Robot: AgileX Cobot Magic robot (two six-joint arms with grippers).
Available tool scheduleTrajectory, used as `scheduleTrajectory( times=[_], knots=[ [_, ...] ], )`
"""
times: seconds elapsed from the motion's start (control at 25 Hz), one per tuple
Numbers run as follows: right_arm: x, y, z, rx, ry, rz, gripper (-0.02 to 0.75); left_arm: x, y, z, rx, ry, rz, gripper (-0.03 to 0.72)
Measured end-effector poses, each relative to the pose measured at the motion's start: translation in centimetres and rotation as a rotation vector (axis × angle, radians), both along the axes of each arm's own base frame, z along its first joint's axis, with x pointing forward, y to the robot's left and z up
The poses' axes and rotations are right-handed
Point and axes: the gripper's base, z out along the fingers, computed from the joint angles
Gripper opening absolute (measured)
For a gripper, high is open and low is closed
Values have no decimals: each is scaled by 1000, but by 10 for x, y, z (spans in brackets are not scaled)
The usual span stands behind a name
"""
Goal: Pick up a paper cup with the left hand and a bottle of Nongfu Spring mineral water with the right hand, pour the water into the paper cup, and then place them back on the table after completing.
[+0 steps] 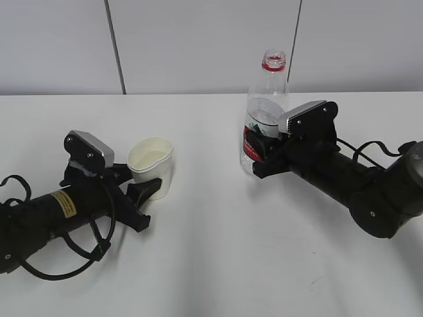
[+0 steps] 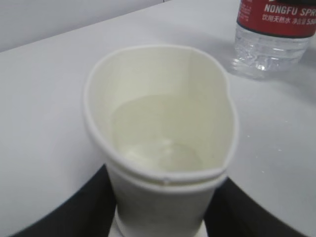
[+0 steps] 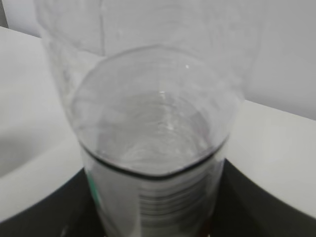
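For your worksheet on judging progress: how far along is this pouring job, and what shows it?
Pouring looks done: the paper cup holds water, and the uncapped bottle stands upright, part full. In hand: the left hand squeezes the cup, the right hand grips the bottle, both apparently on the table. Left: release both.

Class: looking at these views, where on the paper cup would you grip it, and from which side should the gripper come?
Grip the cup at mid-wall, coming in level from its open left side, as the left gripper does. Its rim is already squeezed oval, so the thin wall buckles: a light hold below the rim suits. It holds water, so keep it upright.
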Motion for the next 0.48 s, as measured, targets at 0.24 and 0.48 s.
scheduleTrajectory(
  times=[0.24, 0.48],
  knots=[
    [0, 1, 0, -2, -1, 7, 384, 0, 0, -2, -10, -4, 1, 362],
    [-1, 1, -1, -7, 0, 17, 384, 0, 0, -3, -49, 41, 19, 557]
  ],
)
